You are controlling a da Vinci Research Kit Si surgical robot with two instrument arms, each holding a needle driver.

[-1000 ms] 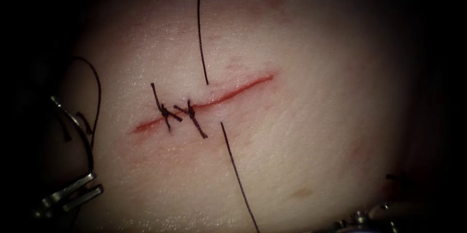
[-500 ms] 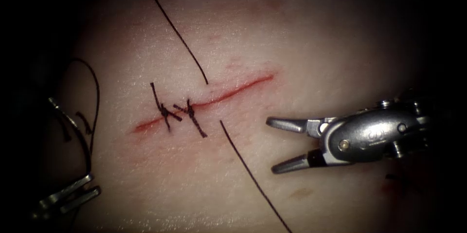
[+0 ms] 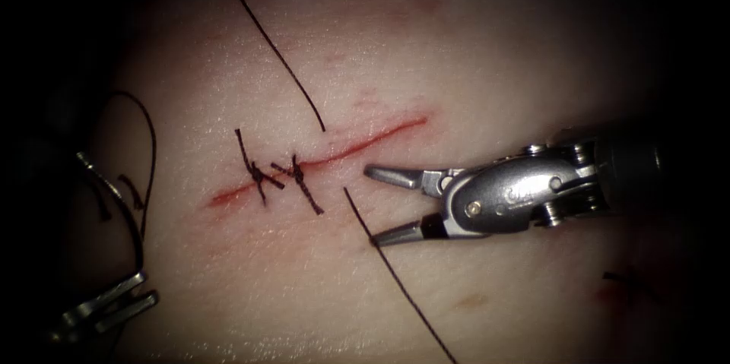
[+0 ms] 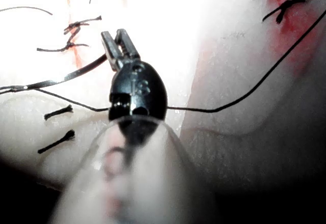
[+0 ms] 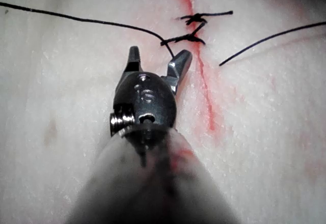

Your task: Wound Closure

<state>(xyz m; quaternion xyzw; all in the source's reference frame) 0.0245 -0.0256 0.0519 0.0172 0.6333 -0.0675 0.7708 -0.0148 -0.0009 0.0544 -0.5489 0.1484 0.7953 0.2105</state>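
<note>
1. At the dim left edge of the tissue (image 3: 471,52), the left tool (image 3: 148,286) is gripping the needle (image 3: 106,174) near one end of its curve. Its jaws are closed on it. The needle is arching free, outside the tissue and well apart from the cut (image 3: 357,147).
2. Two stitches (image 3: 277,174) are lying across the left part of the cut, their cut ends sticking out.
3. Just right of them the thread (image 3: 274,52) is running down from the upper edge and entering the tissue above the cut. It is emerging below the cut and trailing off to the lower edge.
4. The right tool (image 3: 371,207) is holding nothing, its jaws spread wide. It has come in leftward since a second ago. Its lower jaw tip is touching the thread and its upper tip is lying just below the cut.
5. The right part of the cut is lying unstitched, with bare tissue above it.
</note>
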